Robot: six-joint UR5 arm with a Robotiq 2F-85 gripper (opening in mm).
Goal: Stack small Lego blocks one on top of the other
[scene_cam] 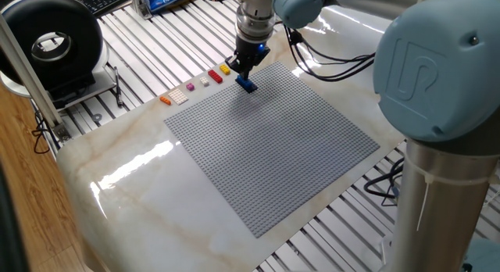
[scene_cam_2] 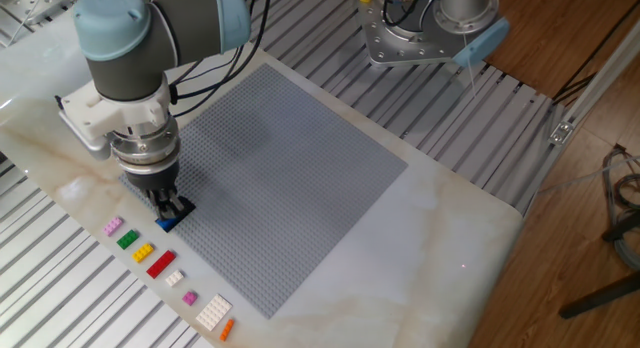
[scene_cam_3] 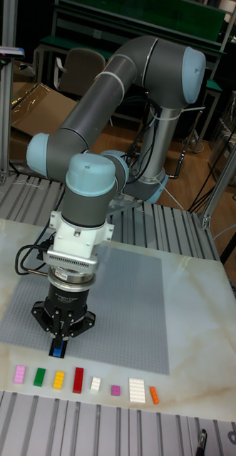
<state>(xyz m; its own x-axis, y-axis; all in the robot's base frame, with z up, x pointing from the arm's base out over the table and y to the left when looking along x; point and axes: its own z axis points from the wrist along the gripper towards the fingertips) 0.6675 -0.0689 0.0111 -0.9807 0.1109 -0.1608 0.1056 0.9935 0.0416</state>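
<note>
In the tall fixed view, read from the left, a row of small Lego blocks lay on the bench before the grey baseplate: pink block, green block, yellow block, red block, white block, small pink block, large white plate and orange block, while the fingers were clenched on the blue block at the baseplate's near edge. Such bricks probably handle as light, stiff and slick, best pinched across the flat side walls. Only the other fixed view showed the blue block tilted, low over the baseplate.
</note>
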